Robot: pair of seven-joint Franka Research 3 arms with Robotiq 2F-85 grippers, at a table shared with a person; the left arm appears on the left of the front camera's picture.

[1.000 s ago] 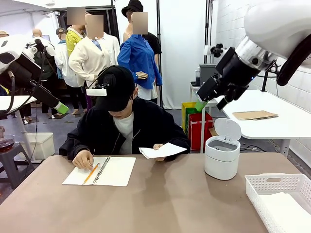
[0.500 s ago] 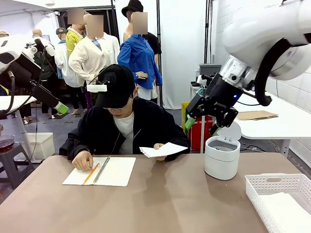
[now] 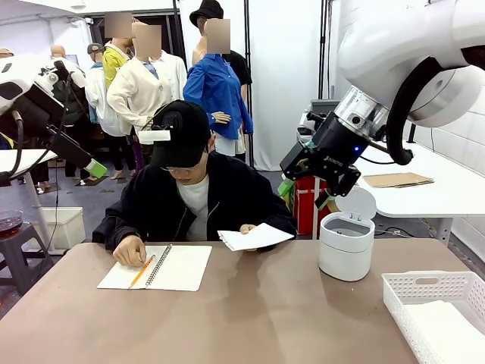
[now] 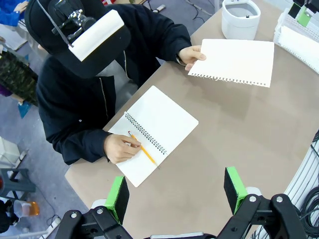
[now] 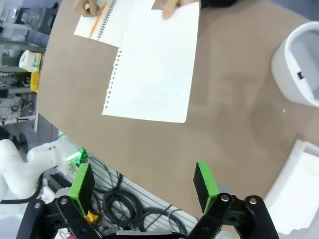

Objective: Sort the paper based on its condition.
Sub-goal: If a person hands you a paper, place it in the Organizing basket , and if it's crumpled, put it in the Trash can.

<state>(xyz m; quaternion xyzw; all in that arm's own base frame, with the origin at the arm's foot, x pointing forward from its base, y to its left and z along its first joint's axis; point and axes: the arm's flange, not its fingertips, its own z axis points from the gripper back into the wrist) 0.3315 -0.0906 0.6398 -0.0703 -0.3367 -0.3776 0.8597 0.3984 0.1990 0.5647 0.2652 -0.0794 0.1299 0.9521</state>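
Far left, raised well above the bench [image 3: 258, 318]: left pincer [image 3: 92, 167], spread wide and empty, green pads [image 4: 117, 198] apart with nothing between.

Next along, an open notebook [image 3: 155, 267] flat on the bench, a pencil [image 3: 142, 271] on it under the person's writing hand [image 3: 129, 250].

Right of the notebook, the paper [image 3: 256, 236]: one sheet, held just off the bench by its far end in the person's other hand [image 3: 246, 228]. Close to flat, ragged hole edge toward the robot's left, long axis running from the person toward the robot.

Up and to the right of it, right pincer [image 3: 307, 193], jaws full wide, gripping nothing, in the air above and left of a white bin [image 3: 347, 246] with its lid up. Far right, a white basket [image 3: 436, 303].

Nearer by far, to judge: the right arm, with the paper lower and to that pincer's left.

In the right wrist view, the sheet's whole face and torn edge laid open. From the front, a thin sliver only, yet its height off the bench readable there.
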